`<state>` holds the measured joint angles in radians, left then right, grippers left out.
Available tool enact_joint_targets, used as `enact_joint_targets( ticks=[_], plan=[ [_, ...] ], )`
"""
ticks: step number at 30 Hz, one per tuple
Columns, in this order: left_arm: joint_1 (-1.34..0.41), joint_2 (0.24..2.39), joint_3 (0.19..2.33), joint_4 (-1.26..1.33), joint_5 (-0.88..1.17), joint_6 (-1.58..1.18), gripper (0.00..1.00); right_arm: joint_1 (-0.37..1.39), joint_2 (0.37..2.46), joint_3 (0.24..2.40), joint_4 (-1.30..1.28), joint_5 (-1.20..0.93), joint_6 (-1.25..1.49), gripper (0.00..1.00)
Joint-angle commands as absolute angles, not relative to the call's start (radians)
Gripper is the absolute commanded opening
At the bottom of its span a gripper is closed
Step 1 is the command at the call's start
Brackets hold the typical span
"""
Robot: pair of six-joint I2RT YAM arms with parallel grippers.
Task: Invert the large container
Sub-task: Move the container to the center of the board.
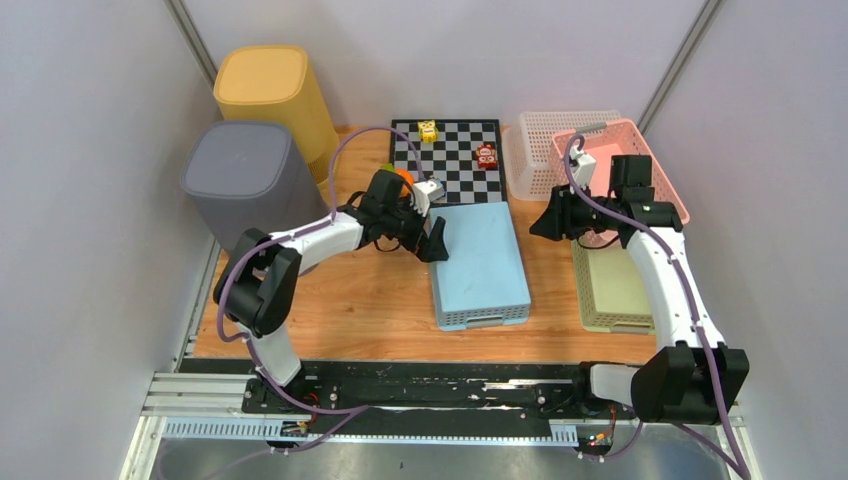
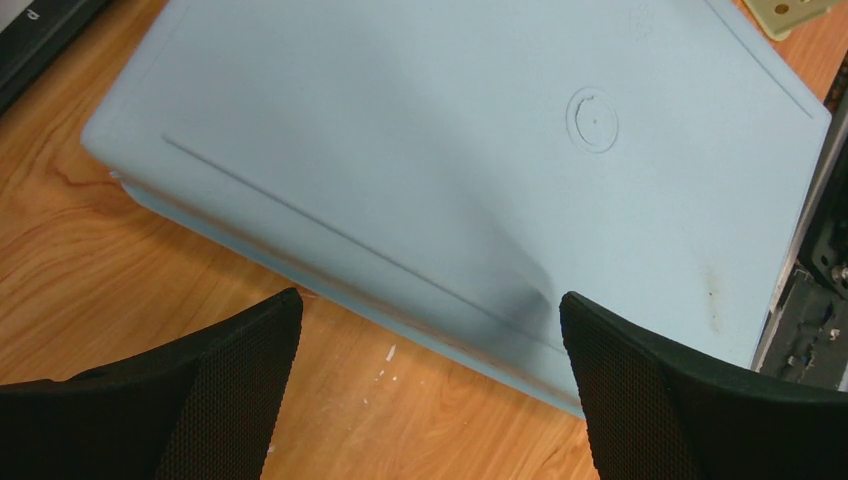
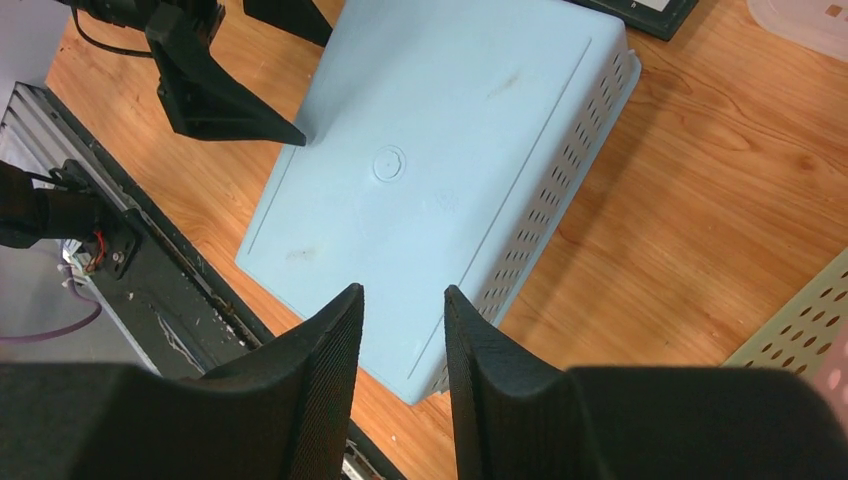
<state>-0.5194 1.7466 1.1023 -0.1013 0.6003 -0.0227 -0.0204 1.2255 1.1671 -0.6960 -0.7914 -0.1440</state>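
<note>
Robotics lab test cell. Left arm (image 1: 300,240) and right arm (image 1: 672,285) bolted to a black base plate (image 1: 430,385) with aluminium rail (image 1: 195,395) at a wooden table (image 1: 370,300), plain grey panel walls (image 1: 80,200) around. Props laid out: checkerboard (image 1: 460,165), pink basket (image 1: 662,172), grey bin (image 1: 240,180), yellow bin (image 1: 270,90).

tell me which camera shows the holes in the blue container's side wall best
The right wrist view: the upside-down blue container shows most of one long perforated wall there. The top external view shows holes only along its near end, and the left wrist view only its smooth base.
</note>
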Motion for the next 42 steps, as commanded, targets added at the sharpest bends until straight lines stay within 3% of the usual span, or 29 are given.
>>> enact_joint_targets(
  ticks=[1,10,34,38,42],
  plan=[
    [-0.563,1.775,1.141,-0.118,0.533,-0.016,1.00,-0.028,1.205,1.137,-0.666,-0.778,-0.145,0.39],
    [-0.640,1.820,1.157,-0.109,0.500,-0.056,1.00,-0.028,1.149,1.150,-0.661,-0.708,-0.148,0.41],
    [-0.838,1.995,1.373,-0.171,0.184,-0.305,0.97,-0.031,1.049,1.127,-0.647,-0.603,-0.180,0.46],
    [-0.841,1.967,1.351,-0.189,0.118,-0.353,0.91,-0.031,1.041,1.119,-0.652,-0.694,-0.239,0.47],
    [-0.840,1.911,1.346,-0.187,0.135,-0.347,1.00,-0.023,1.019,1.083,-0.707,-0.851,-0.400,0.51]
  ],
)
